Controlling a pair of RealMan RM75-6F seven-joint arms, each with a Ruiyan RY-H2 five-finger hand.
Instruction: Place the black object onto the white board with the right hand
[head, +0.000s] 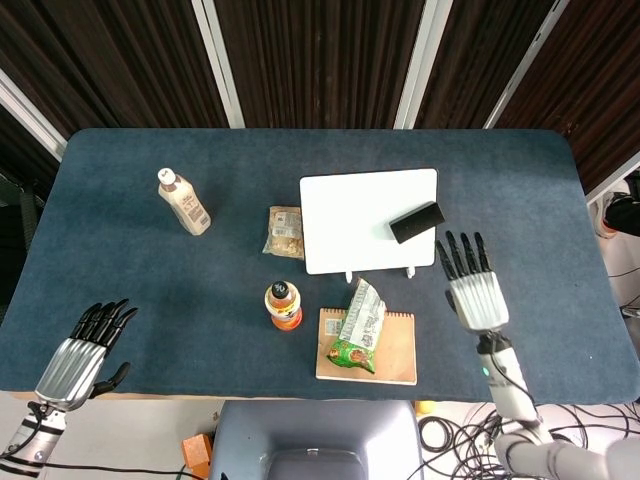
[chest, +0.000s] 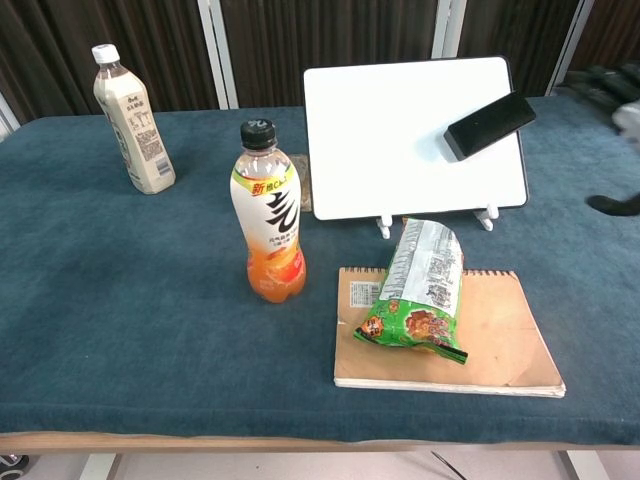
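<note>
The black object (head: 416, 222) is a flat oblong block lying slanted on the right part of the white board (head: 350, 220). In the chest view the black object (chest: 489, 125) lies at the right edge of the white board (chest: 390, 130). My right hand (head: 471, 285) hovers to the right of and nearer than the board, fingers spread, holding nothing; in the chest view only its dark fingers (chest: 612, 204) show at the right edge. My left hand (head: 82, 350) hangs at the near left table corner, fingers apart and empty.
A cream bottle (head: 183, 201) stands at the far left. An orange drink bottle (head: 283, 304) stands near the middle. A green snack bag (head: 357, 328) lies on a brown notebook (head: 395, 350). A small snack packet (head: 284, 231) lies left of the board.
</note>
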